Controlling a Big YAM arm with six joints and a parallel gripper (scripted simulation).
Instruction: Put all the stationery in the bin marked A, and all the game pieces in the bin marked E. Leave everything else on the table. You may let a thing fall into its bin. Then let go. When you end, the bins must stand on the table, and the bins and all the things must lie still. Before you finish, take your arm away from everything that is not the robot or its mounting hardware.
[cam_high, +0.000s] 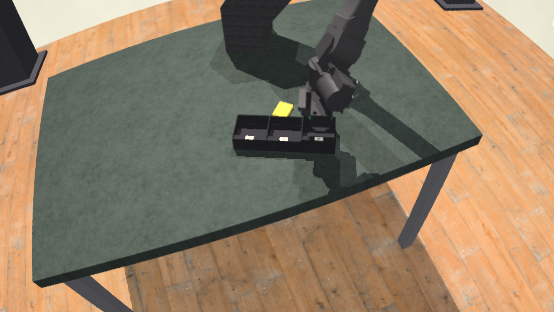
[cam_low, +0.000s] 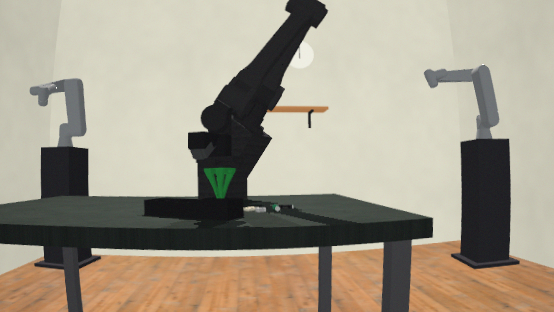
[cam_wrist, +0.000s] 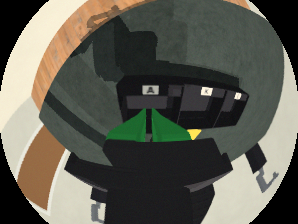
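A black row of three bins (cam_high: 240, 141) (cam_low: 165, 207) (cam_wrist: 131, 103) lies mid-table, each with a small white label. The label nearest my fingers in the wrist view looks like an A. My gripper (cam_high: 315, 124) (cam_low: 219, 195) (cam_wrist: 148, 112) has green fingers. It points down just over the right-hand bin in the top view and is shut, with nothing visible between the tips. A yellow block (cam_high: 283, 108) (cam_wrist: 193, 135) lies on the table just behind the bins. A small pale thing (cam_low: 256, 209) and a dark pen-like thing with a green band (cam_low: 278, 205) lie on the table beside the bins.
The arm's black base (cam_high: 247, 30) stands at the back of the dark green table (cam_high: 125, 175) (cam_low: 350, 220). Two grey arms on black pedestals (cam_low: 65, 170) (cam_low: 484, 195) stand off the table at either side.
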